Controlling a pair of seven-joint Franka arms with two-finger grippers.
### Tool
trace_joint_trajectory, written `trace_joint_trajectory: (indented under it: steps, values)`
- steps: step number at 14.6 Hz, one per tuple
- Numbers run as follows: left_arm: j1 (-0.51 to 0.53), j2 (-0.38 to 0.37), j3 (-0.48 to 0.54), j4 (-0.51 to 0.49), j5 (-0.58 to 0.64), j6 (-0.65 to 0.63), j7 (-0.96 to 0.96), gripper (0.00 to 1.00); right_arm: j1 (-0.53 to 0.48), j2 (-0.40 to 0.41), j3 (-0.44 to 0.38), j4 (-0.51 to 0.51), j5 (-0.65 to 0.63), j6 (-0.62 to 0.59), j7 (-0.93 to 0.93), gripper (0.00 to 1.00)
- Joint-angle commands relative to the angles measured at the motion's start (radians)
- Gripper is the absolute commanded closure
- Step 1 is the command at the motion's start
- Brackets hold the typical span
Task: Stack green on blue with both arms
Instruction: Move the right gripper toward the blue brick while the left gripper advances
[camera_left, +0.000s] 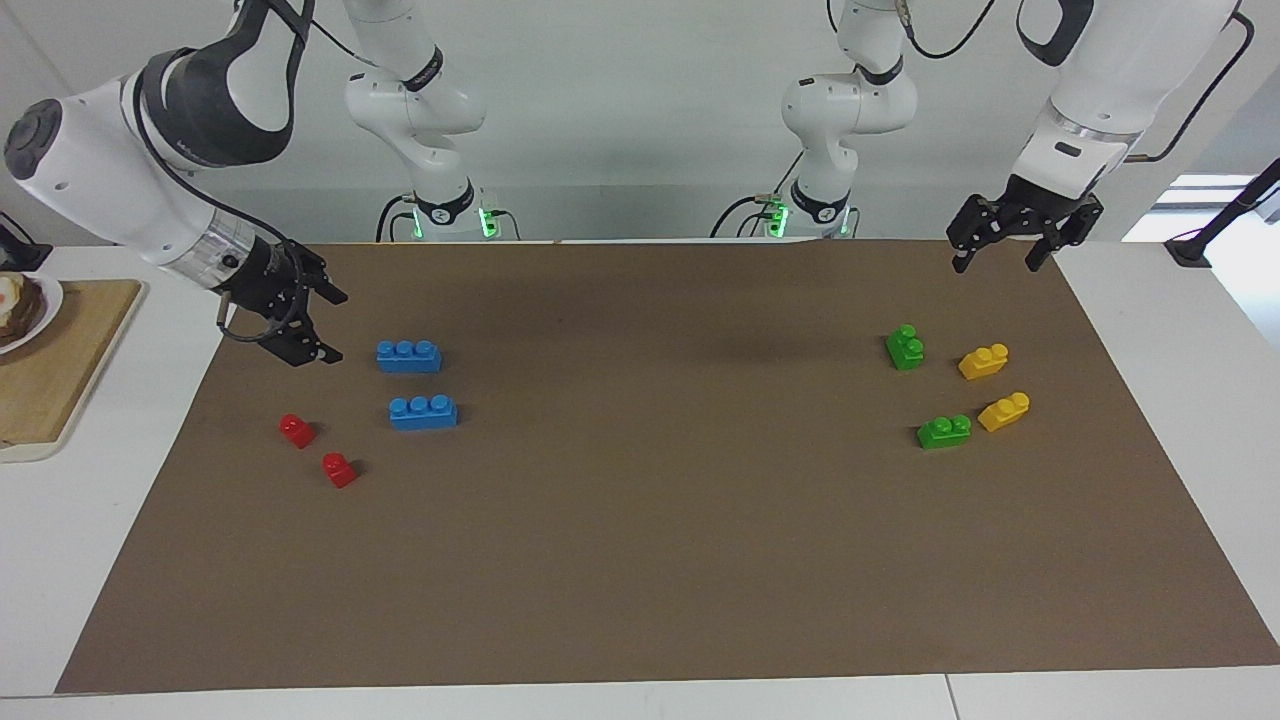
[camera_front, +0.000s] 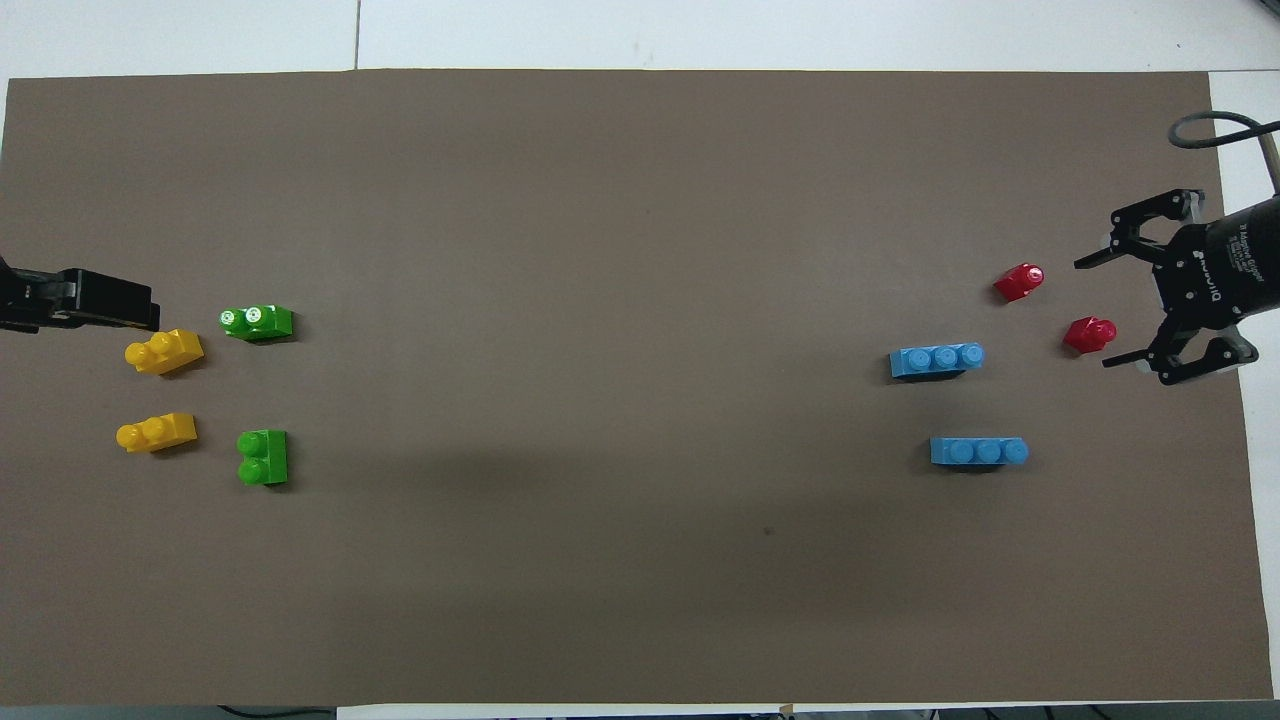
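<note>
Right gripper (camera_left: 335, 325) jaws spread, empty, hovering at 9 o'clock of the 2 blue bricks (camera_left: 409, 356) in the facing view. Left gripper (camera_left: 996, 262) spread, empty, waiting at 1 o'clock of the 2 green bricks (camera_left: 905, 347). Nothing stacked.

White table (camera_left: 1150, 400); brown mat (camera_left: 650, 520); cutting board (camera_left: 50, 370).

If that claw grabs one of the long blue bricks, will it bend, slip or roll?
The blue brick nearer the robots looks like hard moulded plastic, so it probably stays stiff. Its glossy sides may be a little slippery. It lies flat on a long base with three studs up, so a nudge should slide it, not roll it.
</note>
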Motion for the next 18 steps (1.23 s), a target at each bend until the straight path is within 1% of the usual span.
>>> trace_joint_trajectory:
  steps: [1,5,7,13,16,17,18]
  values:
    - [0.004,-0.019,-0.003,-0.022,0.016,0.009,-0.006,0.0,-0.013,-0.008,0.007,-0.084,0.042,0.075,0.009,0.03]
    - [0.004,-0.019,-0.003,-0.022,0.016,0.009,-0.006,0.0,-0.01,-0.007,0.007,-0.169,0.044,0.177,-0.023,0.03]
    - [0.004,-0.019,-0.003,-0.022,0.016,0.009,-0.006,0.0,-0.004,0.001,0.007,-0.194,0.051,0.214,-0.035,0.03]
    - [-0.01,-0.021,-0.007,-0.022,0.016,-0.008,-0.007,0.0,-0.01,0.028,0.007,-0.209,0.068,0.236,-0.086,0.03]
    - [-0.012,-0.021,-0.009,-0.022,0.014,-0.009,-0.011,0.0,-0.006,0.024,0.007,-0.244,0.07,0.277,-0.091,0.03]
    - [-0.006,-0.022,-0.007,-0.031,0.016,-0.009,-0.009,0.0,-0.005,0.027,0.008,-0.249,0.071,0.286,-0.091,0.03]
    - [0.003,-0.041,-0.007,-0.058,0.014,-0.009,-0.007,0.0,-0.004,0.033,0.007,-0.252,0.087,0.299,-0.091,0.03]
